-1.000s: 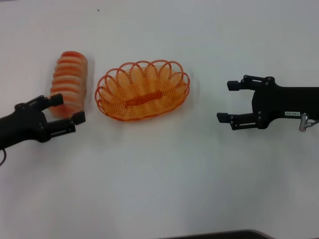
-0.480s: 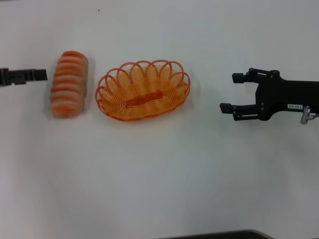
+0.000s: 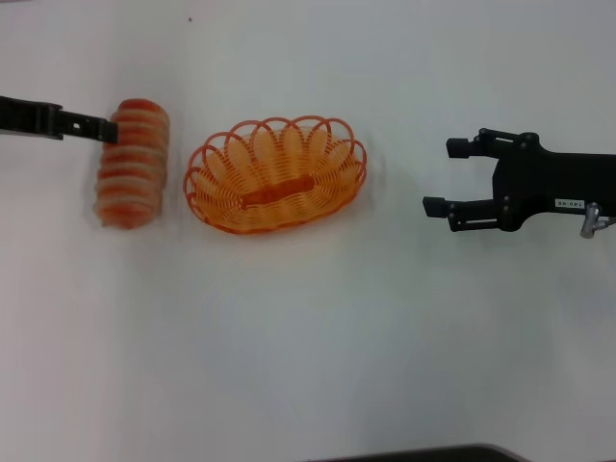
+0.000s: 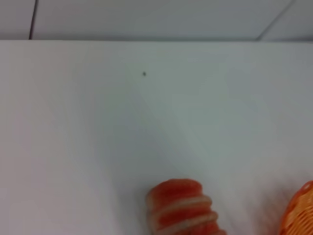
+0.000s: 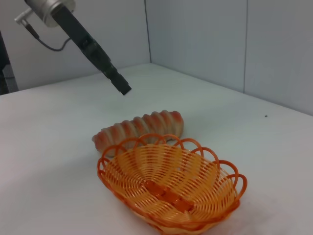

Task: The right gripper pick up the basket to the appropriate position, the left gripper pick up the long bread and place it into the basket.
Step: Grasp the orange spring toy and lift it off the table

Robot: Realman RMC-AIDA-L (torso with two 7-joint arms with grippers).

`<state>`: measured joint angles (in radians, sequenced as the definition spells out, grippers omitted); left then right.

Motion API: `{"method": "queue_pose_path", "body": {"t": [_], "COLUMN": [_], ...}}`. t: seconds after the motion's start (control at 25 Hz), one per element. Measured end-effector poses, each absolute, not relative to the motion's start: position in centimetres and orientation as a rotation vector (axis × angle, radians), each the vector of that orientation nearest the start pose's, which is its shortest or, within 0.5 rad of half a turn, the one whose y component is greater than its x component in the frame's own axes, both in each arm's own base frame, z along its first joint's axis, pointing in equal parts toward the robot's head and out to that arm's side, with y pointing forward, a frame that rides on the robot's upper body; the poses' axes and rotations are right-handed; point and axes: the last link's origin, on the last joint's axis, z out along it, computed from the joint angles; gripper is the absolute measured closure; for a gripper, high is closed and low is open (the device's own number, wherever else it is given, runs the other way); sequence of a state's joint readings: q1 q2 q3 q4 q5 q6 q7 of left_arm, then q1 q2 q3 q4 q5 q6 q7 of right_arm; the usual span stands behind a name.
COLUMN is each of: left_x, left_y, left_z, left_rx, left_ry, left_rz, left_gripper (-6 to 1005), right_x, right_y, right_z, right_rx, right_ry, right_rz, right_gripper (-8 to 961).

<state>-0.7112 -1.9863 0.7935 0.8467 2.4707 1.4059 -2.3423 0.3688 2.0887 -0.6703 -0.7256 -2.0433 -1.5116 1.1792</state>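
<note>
Head view: left tool (image 3: 108, 128) above long bread (image 3: 132, 162), opening unclear; right tool (image 3: 445, 177) open, empty.

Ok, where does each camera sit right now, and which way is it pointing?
Head view: above, looking down at the table; shows the left gripper over the long bread, the basket, and the open right gripper.
Left wrist view: faces the table's far edge; no fingers visible.
Right wrist view: low, facing the basket; own fingers unseen.
All three share bread and basket.
</note>
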Motion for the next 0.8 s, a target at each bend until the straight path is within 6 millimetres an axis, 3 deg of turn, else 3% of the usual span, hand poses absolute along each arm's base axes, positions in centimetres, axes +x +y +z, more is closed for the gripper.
{"method": "queue_pose_path", "body": {"t": [0.28, 0.8], "left_x": [-24.5, -24.4], "left_y": [40.3, 39.9], "left_z": [1.8, 0.5], "left_rx": [-2.354, -2.338], "left_ry": [-1.280, -1.330], "left_rz": [0.148, 0.139], "left_gripper": [78, 79], "right_x": [31.3, 31.0], "right_y": [29.3, 29.2], "right_z": [0.8, 0.8], "right_rx": [-2.645, -2.654], "right_ry": [0.502, 0.510], "right_rz": [0.530, 0.550], "right_gripper": [24, 25]}}
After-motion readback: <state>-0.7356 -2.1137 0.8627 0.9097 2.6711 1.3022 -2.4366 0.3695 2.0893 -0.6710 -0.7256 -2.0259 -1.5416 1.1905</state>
